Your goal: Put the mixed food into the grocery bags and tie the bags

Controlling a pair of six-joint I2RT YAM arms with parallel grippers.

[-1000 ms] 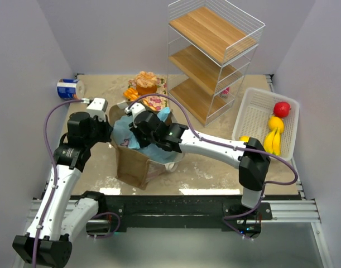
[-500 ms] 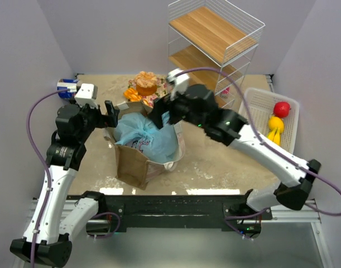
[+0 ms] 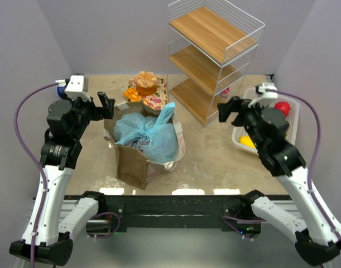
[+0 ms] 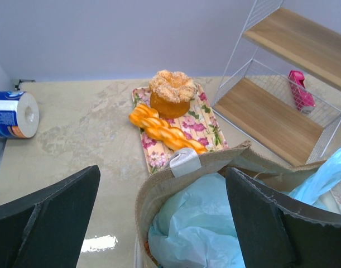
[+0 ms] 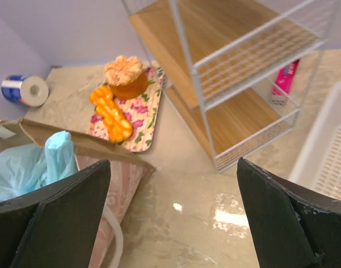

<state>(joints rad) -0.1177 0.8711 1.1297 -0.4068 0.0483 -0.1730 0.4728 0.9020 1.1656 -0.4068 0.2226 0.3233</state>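
On desk (image 3: 209, 162): brown paper bag (image 3: 131, 164) holding thin crinkly light-blue plastic bag (image 3: 145, 134). Left end effector (image 3: 106, 103) released, empty, near rim. Right end effector (image 3: 229, 109) released, empty, well apart.

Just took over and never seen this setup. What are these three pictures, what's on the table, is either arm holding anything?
Two robot arms sit at the table's near edge. The top picture looks down from above and behind them; the other two come from cameras on each wrist. The left tool and right tool are both open and empty. Between them stands a brown paper bag with a light-blue plastic bag inside. Behind are a floral tray, a wire shelf and a paper roll; a white basket at right holds fruit.
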